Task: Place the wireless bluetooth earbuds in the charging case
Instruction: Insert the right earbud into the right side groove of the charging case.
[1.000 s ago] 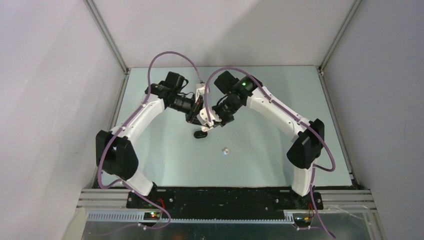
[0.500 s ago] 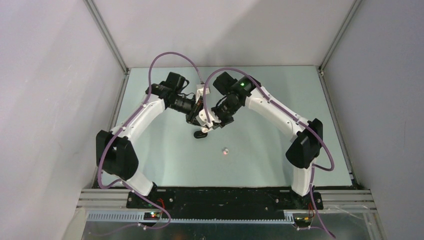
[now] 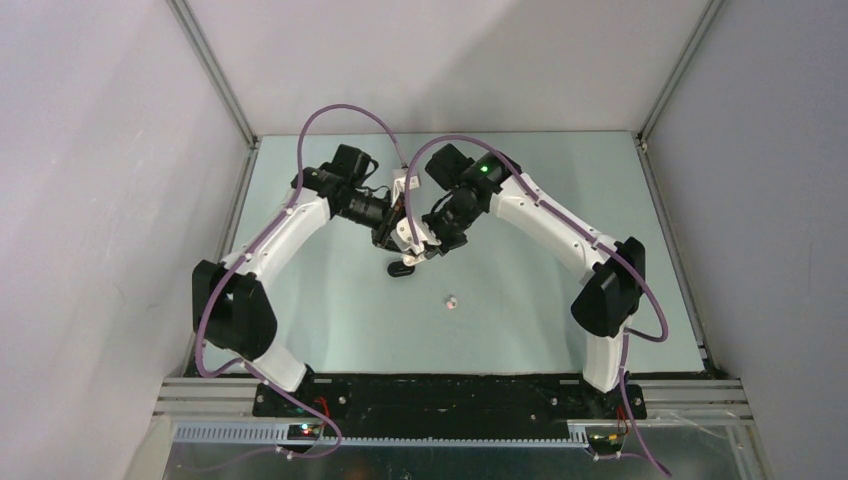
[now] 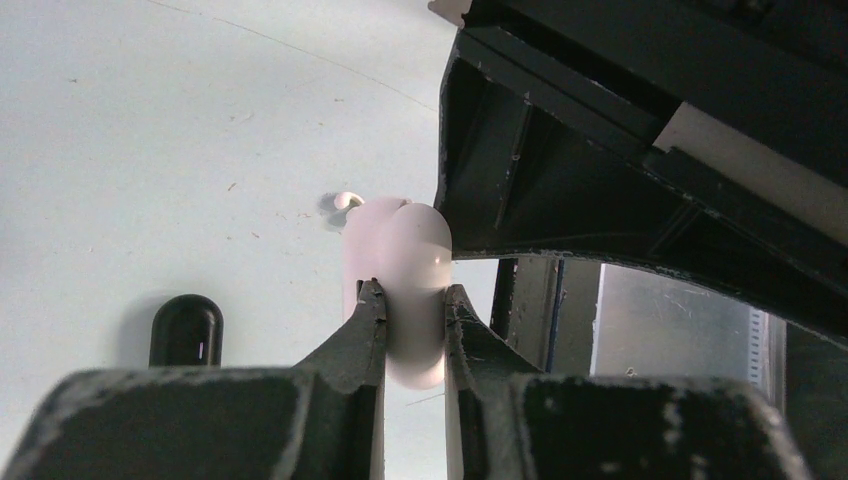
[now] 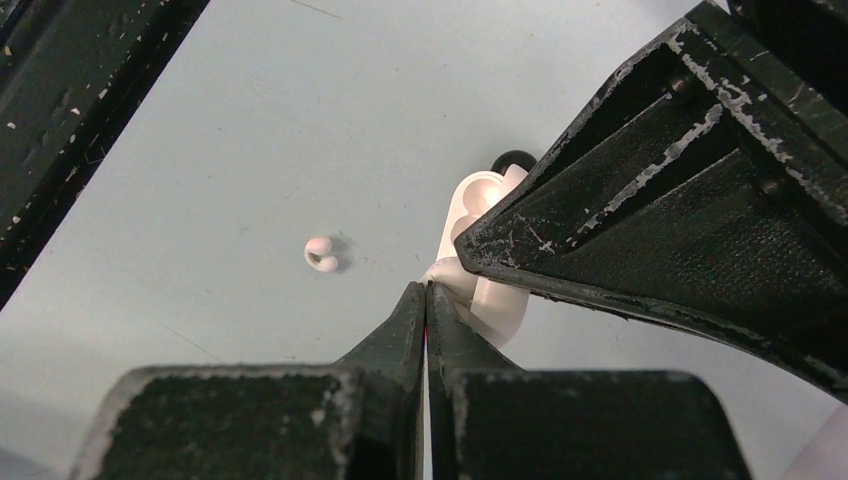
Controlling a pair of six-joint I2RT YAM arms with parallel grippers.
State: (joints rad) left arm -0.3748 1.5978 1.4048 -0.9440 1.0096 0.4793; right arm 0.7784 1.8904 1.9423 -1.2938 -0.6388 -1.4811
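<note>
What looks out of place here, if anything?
One white earbud lies loose on the table, apart from the white case gripped by the left claw. The right claw is shut beside that case, with no bud visible in it. A black case lies by itself on the table. No damage or spill shows.

No readable text, label, brand or number on anything here.

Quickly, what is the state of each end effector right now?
Left end effector: closed on the white charging case.
Right end effector: closed; whether it pinches anything cannot be told.
</note>
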